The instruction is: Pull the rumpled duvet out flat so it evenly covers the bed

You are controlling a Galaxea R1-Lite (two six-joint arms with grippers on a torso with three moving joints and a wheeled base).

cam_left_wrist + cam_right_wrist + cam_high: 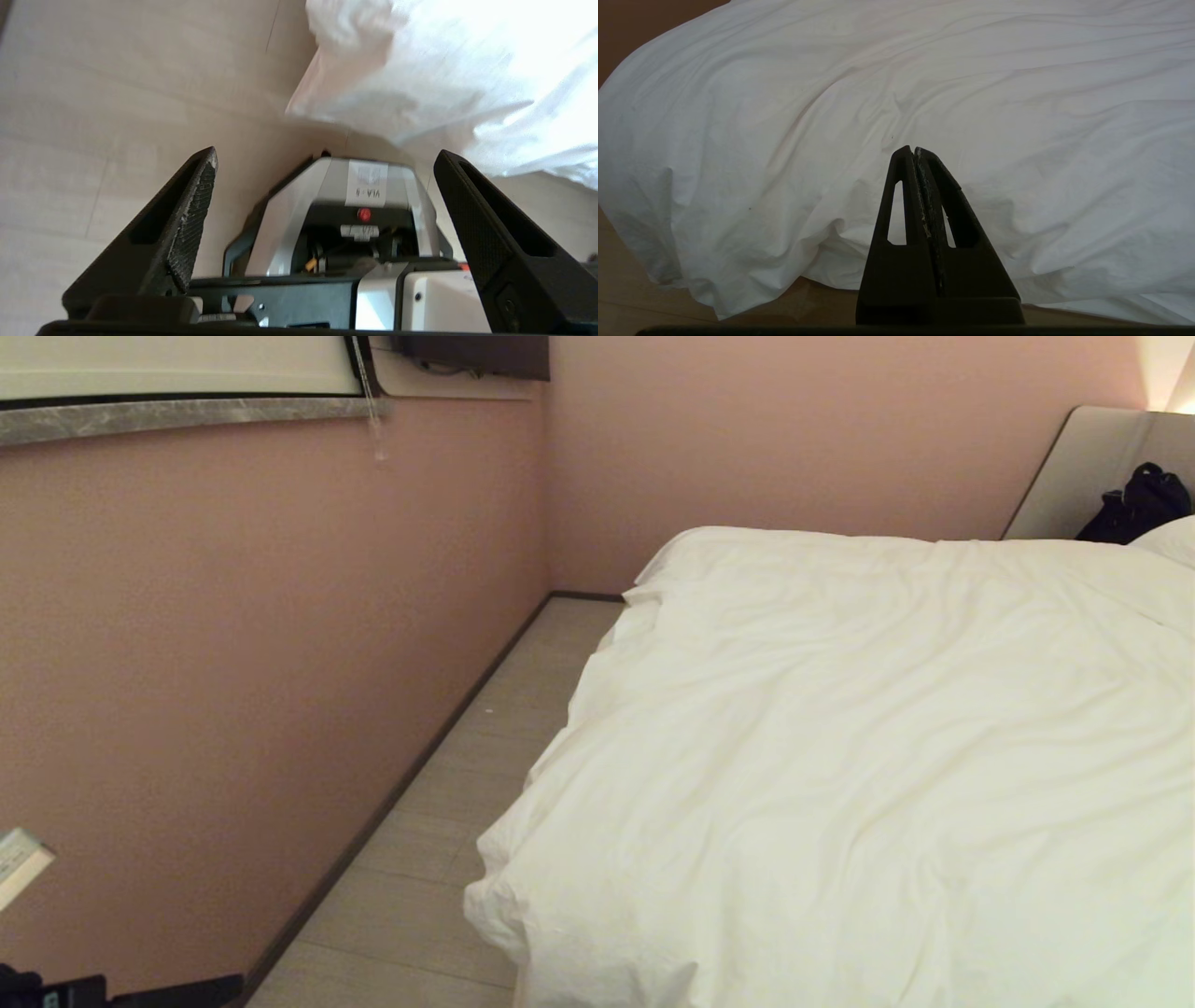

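The white duvet (840,737) lies spread over the bed with soft creases, and its near corner hangs down to the floor. Of the bed itself only the padded headboard (1083,467) shows at the far right. My left gripper (327,153) is open with nothing between its fingers. It hangs over the floor and my own base (359,196), and the duvet edge (444,70) is a little beyond it, not touching. My right gripper (914,149) is shut and empty, low in front of the duvet's hanging edge (831,116). Only my left gripper shows in the head view.
A pink wall (233,663) runs along the left, leaving a narrow strip of pale floor (448,821) between it and the bed. A white pillow (1172,537) and a black bag (1134,504) sit by the headboard. A window ledge (177,415) is high on the wall.
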